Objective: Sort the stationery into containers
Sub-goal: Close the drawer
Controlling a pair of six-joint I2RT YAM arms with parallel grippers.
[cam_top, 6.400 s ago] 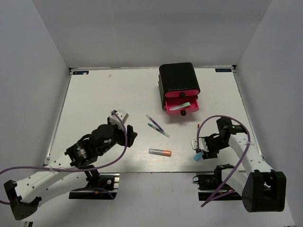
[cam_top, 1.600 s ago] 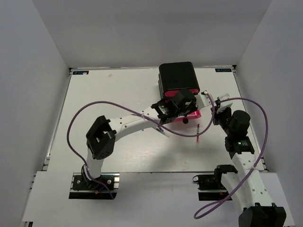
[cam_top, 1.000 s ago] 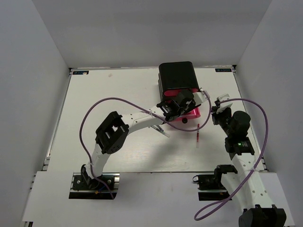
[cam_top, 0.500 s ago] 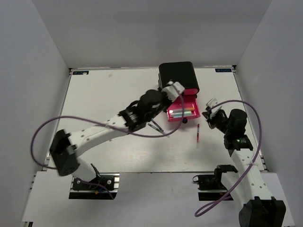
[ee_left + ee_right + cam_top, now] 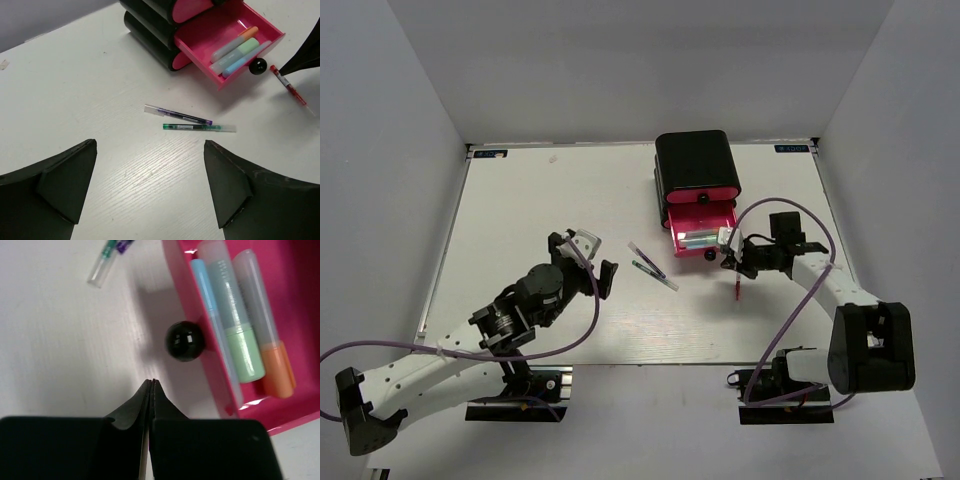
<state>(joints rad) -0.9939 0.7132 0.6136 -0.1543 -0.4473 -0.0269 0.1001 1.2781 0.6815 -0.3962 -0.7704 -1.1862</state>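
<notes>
Just beyond right tool (image 5: pixel 151 385), drawer knob (image 5: pixel 184 341), apart

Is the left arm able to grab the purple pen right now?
Probably yes. The left gripper is open, and nothing lies between it and the purple pen. The green pen lies close beside it, though, and might get bumped.

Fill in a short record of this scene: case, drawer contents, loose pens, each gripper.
case: black case at the far side of the table, one pink drawer pulled out
in drawer: light blue marker, green marker, grey marker with orange cap, side by side
on table: purple pen and green pen close together; red pen apart, near the drawer's knob
left gripper: open, empty
right gripper: shut, tip near the knob
</notes>
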